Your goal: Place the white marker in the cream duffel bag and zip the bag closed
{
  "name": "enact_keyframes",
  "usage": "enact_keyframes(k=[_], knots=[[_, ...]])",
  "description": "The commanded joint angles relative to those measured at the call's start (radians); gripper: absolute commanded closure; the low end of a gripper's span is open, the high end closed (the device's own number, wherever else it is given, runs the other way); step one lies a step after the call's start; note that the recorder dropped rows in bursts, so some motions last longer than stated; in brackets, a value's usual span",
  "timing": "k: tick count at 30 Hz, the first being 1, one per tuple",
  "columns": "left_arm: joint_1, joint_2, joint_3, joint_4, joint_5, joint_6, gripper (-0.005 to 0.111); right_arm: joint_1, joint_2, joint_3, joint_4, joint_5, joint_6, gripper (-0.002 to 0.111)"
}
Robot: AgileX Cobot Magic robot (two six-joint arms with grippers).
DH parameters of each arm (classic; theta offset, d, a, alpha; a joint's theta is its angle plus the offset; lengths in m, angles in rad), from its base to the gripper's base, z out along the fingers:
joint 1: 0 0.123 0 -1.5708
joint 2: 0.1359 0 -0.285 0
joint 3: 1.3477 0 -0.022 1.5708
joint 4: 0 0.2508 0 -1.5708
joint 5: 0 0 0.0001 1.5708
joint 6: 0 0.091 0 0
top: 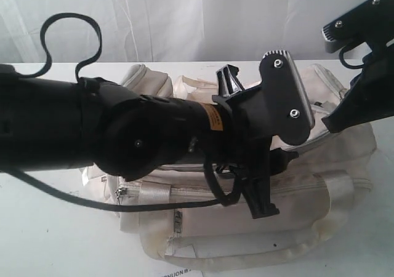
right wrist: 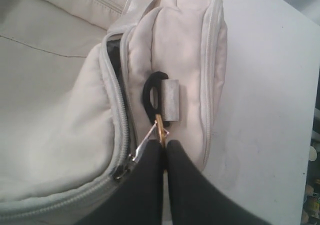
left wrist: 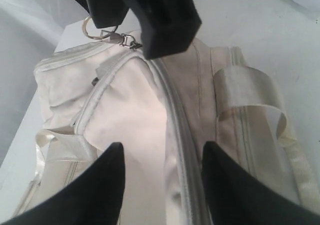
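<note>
**Item location.** The large soft cream fabric duffel bag (top: 345, 160) lies on the white table (top: 49, 228). The slim white marker shows in no view, so whether it is inside the bag cannot be told.

**Handling.** The bag is judged light, limp and easily bunched, and its fabric will likely drag along with the slider unless it is braced. Take hold at the small metal zip pull (right wrist: 149, 139). Avoid the satiny cream strap handle (left wrist: 250, 90), which looks slippery.

**Pincers.** The right gripper (right wrist: 164, 152) is pinched together on the zip pull, against the bag's end pocket. The left gripper (left wrist: 162, 185) stands with jaws apart over the bag's top, one finger on each side of the zip line. Contact with the fabric cannot be told.

**View differences.**
- **Right wrist view:** this view shows the slider, the black loop (right wrist: 150, 92) and grey tab (right wrist: 170, 100) at the bag's end, and a sliver of dark lining beside the zip.
- **Left wrist view:** this view shows more of the zip run along the bag's top, which appears closed.
- **Exterior view:** the left arm hides the bag's middle.
</note>
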Motion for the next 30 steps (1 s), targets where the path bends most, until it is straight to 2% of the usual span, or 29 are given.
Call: enact_keyframes(k=[1, 11, 13, 17, 18, 23, 30], knots=[[-0.010, 0.037, -0.051, -0.011, 0.032, -0.050, 0.055, -0.011, -0.004, 0.002, 0.003, -0.016, -0.011, 0.108], [-0.010, 0.086, -0.088, -0.014, 0.047, -0.098, 0.056, -0.011, -0.004, 0.002, 0.003, -0.021, -0.011, 0.108], [-0.010, 0.086, -0.088, -0.014, 0.047, -0.098, 0.065, -0.011, -0.004, 0.002, 0.003, -0.026, -0.011, 0.108], [-0.010, 0.086, -0.088, -0.014, 0.047, -0.098, 0.103, -0.011, -0.004, 0.002, 0.003, -0.035, -0.011, 0.108], [-0.010, 0.086, -0.088, -0.014, 0.047, -0.098, 0.107, -0.011, -0.004, 0.002, 0.003, -0.037, -0.011, 0.108], [-0.015, 0.086, -0.088, -0.015, 0.056, -0.123, 0.107, -0.011, -0.002, 0.002, -0.004, -0.038, -0.038, 0.108], [-0.044, 0.086, -0.088, -0.015, 0.104, -0.118, 0.107, -0.011, 0.008, 0.002, -0.116, -0.065, -0.024, 0.108]])
